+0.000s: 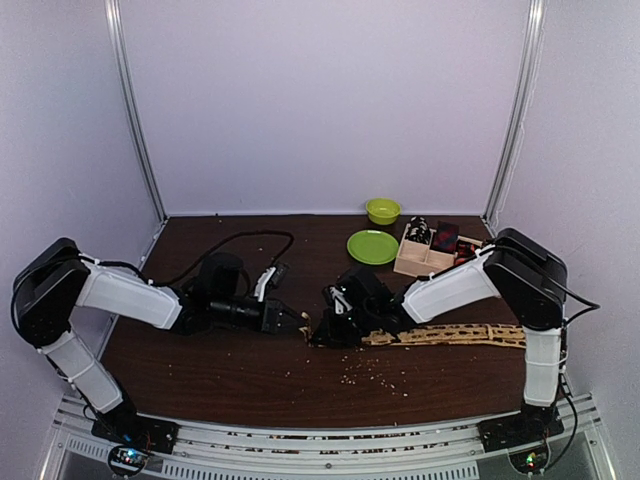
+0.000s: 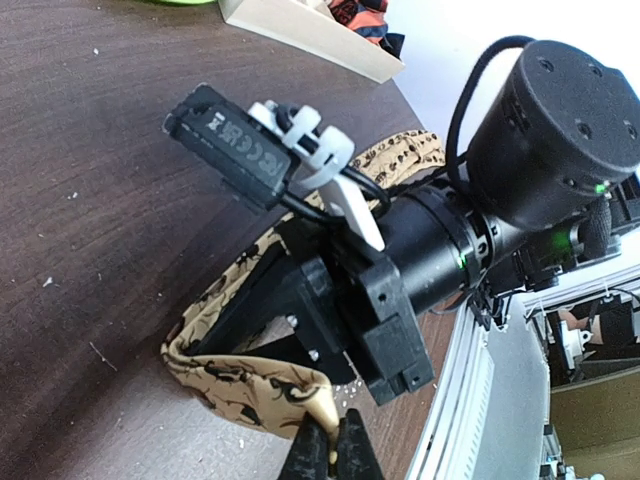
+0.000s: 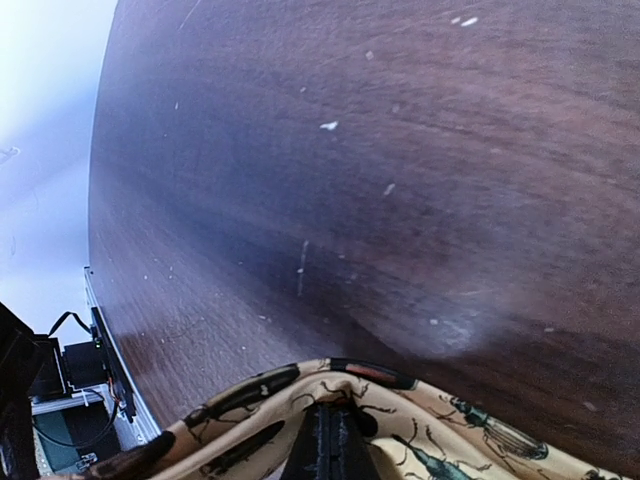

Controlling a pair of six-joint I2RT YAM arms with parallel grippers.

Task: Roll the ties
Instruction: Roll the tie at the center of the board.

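A long tan tie with dark insect-like marks lies across the table's right half. Its left end loops around the shut fingers of my right gripper. In the left wrist view the tan tie curls round the tip of the right gripper. My left gripper is shut on the tie's free end just beside it. The right wrist view has the tie draped over my right gripper; whether fabric sits between its pads is hidden. My left gripper is almost touching the right one. Small rolled ties sit in the tray.
A tan wooden compartment tray stands at the back right, with a green plate and a green bowl to its left. A black cable loops behind the left arm. Pale crumbs dot the near middle of the dark wooden table.
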